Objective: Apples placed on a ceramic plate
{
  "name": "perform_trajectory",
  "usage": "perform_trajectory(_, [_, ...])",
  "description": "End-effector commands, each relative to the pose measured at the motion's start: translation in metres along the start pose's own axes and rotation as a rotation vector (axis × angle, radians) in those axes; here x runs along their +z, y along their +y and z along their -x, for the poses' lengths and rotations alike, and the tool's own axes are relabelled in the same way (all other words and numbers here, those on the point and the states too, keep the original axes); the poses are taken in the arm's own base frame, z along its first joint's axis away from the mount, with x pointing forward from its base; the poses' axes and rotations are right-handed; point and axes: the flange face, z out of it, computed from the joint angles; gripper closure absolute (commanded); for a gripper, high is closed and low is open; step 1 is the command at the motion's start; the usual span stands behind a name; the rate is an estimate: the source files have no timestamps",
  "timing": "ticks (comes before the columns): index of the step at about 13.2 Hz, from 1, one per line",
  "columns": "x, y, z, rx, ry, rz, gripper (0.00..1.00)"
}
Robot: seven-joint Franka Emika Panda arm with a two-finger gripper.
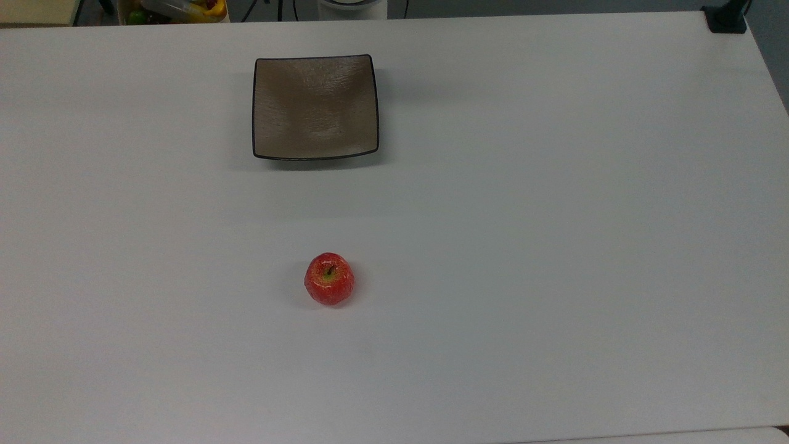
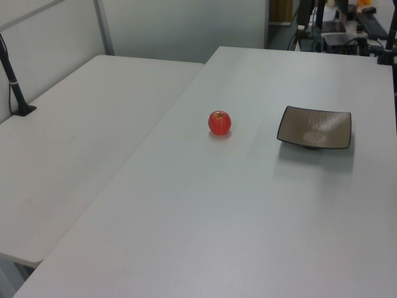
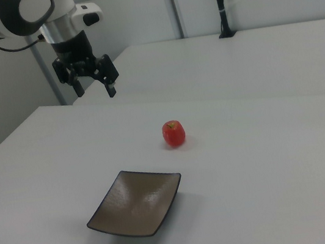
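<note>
Apple sits on the worktop, well apart from the empty plate. Hand hovers high, fingers apart; nothing grasped yet.

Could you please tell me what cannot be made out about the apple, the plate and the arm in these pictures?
- Apple: underside hidden against the table.
- Plate: underside hidden by its own body.
- Arm: cut off by the right view's left edge above the open pincer.
</note>
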Motion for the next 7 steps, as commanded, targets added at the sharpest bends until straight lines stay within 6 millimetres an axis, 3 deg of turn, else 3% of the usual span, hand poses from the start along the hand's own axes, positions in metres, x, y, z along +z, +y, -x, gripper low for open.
perform_trajectory(1, [0.005,-0.003,0.001,-0.032,-0.012,-0.001,0.0])
perform_trajectory(5, [0.015,-0.018,-0.004,-0.062,-0.025,-0.007,0.0])
perform_trajectory(7, [0.011,-0.017,-0.025,-0.061,0.005,-0.005,0.0])
